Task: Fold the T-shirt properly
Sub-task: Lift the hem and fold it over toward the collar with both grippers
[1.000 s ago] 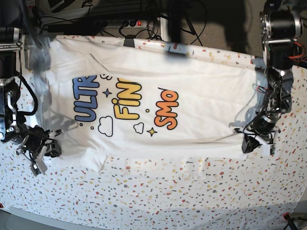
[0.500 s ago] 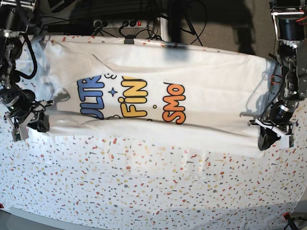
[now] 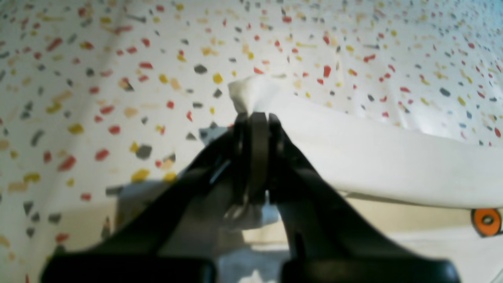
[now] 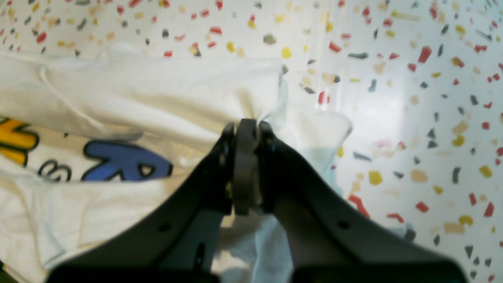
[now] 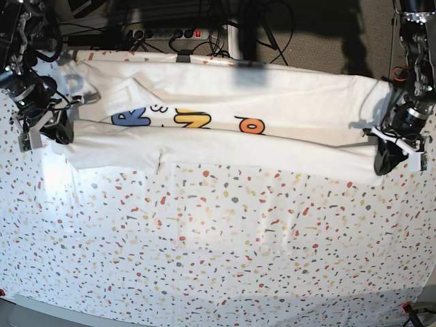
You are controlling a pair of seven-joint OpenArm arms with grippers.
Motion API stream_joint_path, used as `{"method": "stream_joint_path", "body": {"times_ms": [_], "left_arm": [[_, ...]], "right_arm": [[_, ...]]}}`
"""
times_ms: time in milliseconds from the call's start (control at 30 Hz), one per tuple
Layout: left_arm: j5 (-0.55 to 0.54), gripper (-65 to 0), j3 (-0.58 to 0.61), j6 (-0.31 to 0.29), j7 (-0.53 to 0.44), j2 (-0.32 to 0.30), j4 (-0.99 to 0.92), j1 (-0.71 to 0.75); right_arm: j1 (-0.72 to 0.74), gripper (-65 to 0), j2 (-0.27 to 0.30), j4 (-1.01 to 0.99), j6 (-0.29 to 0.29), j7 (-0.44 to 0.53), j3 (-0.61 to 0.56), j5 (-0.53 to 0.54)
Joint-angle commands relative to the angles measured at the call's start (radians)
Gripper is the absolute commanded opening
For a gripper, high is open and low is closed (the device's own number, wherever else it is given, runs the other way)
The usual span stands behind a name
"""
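The white T-shirt lies stretched across the far part of the table, its near edge doubled over the print so that only the tops of the blue, yellow and orange letters show. My left gripper is shut on the shirt's right end; in the left wrist view a white tuft of the T-shirt sticks out past the closed left gripper. My right gripper is shut on the left end. In the right wrist view the right gripper pinches bunched T-shirt cloth beside a blue letter.
The table's speckled confetti cover fills the near half. A power strip and cables lie beyond the far edge. A black clip sits on the far table edge.
Both grippers have carried the shirt's near edge farther toward the back of the table. The fold now covers most of the print, much more of which showed a second ago.
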Motion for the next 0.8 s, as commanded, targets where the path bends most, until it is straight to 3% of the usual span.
{"method": "stream_joint_path", "body": {"times_ms": [0, 267, 467, 633, 767], "left_arm": [[-0.014, -65.0, -0.008, -0.003, -0.016, -0.018, 0.02, -0.002], [-0.002, -65.0, -0.008, -0.003, 0.007, -0.018, 0.019, 0.04], [-0.003, -65.0, -0.008, -0.003, 0.055, -0.018, 0.019, 0.05], [-0.002, -65.0, -0.008, -0.003, 0.068, -0.032, 0.019, 0.05], [-0.002, -65.0, -0.008, -0.003, 0.077, -0.045, 0.019, 0.05]], "right_arm": [[-0.008, -65.0, 0.021, 0.018, 0.001, 0.037, 0.011, -0.008], [-0.084, -65.0, 0.012, 0.017, -0.001, 0.063, 0.011, -0.067], [-0.089, -65.0, -0.05, 0.017, -0.02, 0.082, 0.015, -0.147], [-0.106, -65.0, -0.101, 0.017, -0.02, 0.113, 0.05, -0.155], [-0.11, -65.0, -0.115, 0.016, -0.021, 0.115, 0.064, -0.221]]}}
